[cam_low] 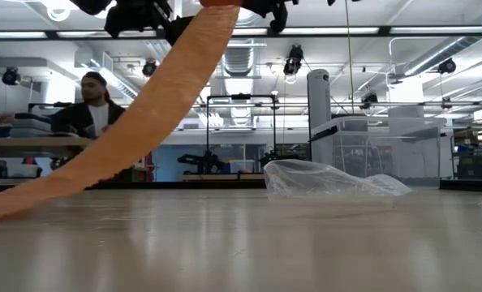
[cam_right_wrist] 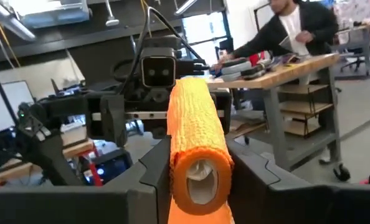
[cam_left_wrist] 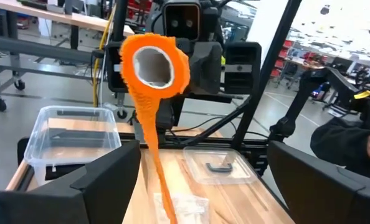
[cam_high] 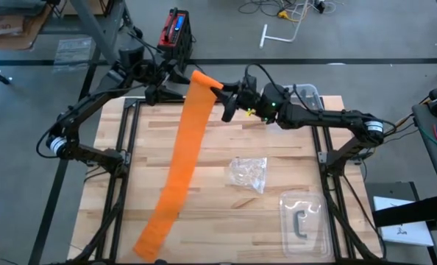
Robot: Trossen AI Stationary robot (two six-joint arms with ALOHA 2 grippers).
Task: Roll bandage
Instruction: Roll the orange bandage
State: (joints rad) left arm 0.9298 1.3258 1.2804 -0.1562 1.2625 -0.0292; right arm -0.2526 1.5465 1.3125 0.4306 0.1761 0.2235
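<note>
The right gripper (cam_high: 220, 94) is pinching the rolled end of the bandage (cam_high: 180, 165) between its fingers, holding it raised above the far side of the table (cam_high: 226, 147). The right wrist view is showing the orange roll (cam_right_wrist: 197, 146) wedged between that arm's two dark fingers, with a pale core at its centre. Facing it, the left gripper (cam_high: 171, 79) is hovering just beside the roll with its fingers spread wide and touching nothing.

From the roll the orange band is hanging down and trailing flat across the wooden table — running toward the near left corner, where its loose end is lying on the boards. Right of the strip a crumpled clear wrapper (cam_high: 249, 174) is lying on the tabletop, with a clear tray (cam_high: 305, 221) holding a dark piece near the right front corner and a clear bin (cam_high: 307, 96) at the far edge.

Beyond the table the room is showing desks, ceiling lights and workshop racks — a person (cam_low: 91, 109) is standing at a bench.
</note>
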